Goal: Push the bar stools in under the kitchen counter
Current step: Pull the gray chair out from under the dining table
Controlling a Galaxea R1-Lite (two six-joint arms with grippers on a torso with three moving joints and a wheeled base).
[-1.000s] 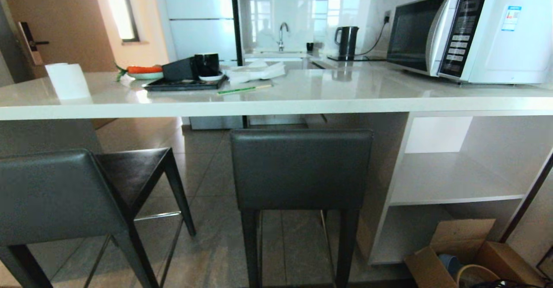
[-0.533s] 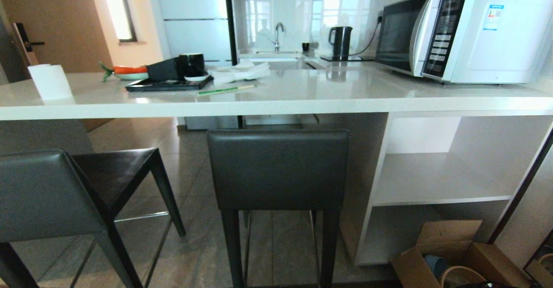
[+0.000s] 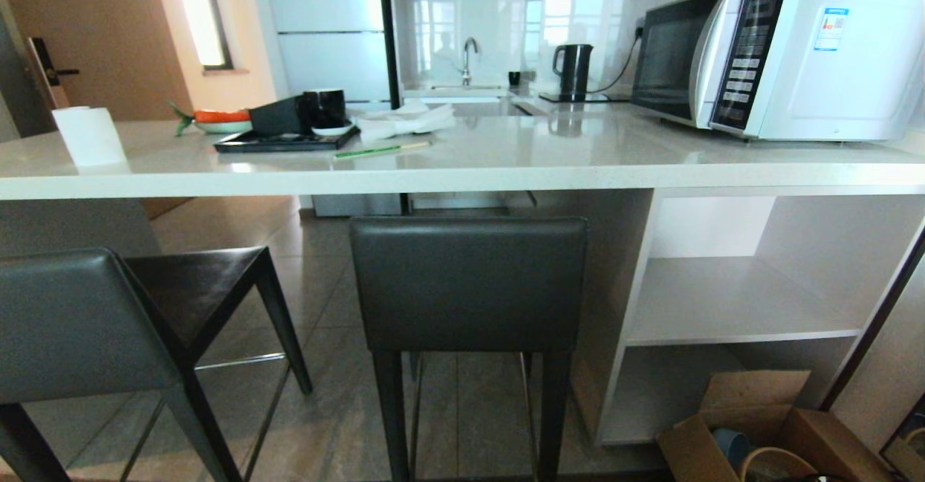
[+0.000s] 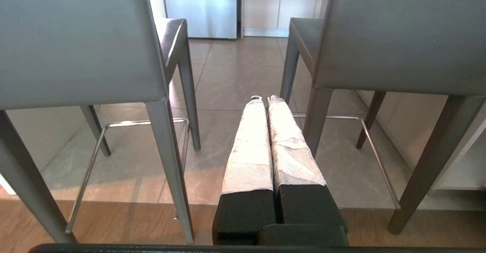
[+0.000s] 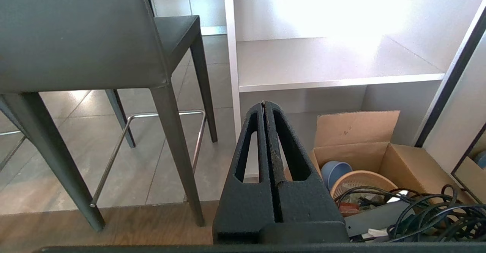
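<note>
Two dark grey bar stools stand before the white kitchen counter (image 3: pixel 462 175). The middle bar stool (image 3: pixel 468 283) faces the counter squarely, its backrest just below the slab's edge. The left bar stool (image 3: pixel 72 323) is turned at an angle, and its dark seat shows clear of the counter. No arm appears in the head view. My left gripper (image 4: pixel 264 99) is shut and empty, low, pointing level forward between the left stool (image 4: pixel 76 40) and the middle stool (image 4: pixel 402 36). My right gripper (image 5: pixel 264 103) is shut and empty, beside the middle stool (image 5: pixel 76 33) and in front of the shelving (image 5: pixel 322 59).
On the counter are a microwave (image 3: pixel 780 56), a black tray (image 3: pixel 289 142) with a cup, a paper roll (image 3: pixel 90 135) and a kettle (image 3: pixel 574 70). Open white shelves (image 3: pixel 730 301) fill the counter's right end. An open cardboard box (image 3: pixel 759 431) with a basket and cables sits on the floor there.
The whole head picture has shifted to the left, so the camera has moved. The stools stand as before relative to the counter.
</note>
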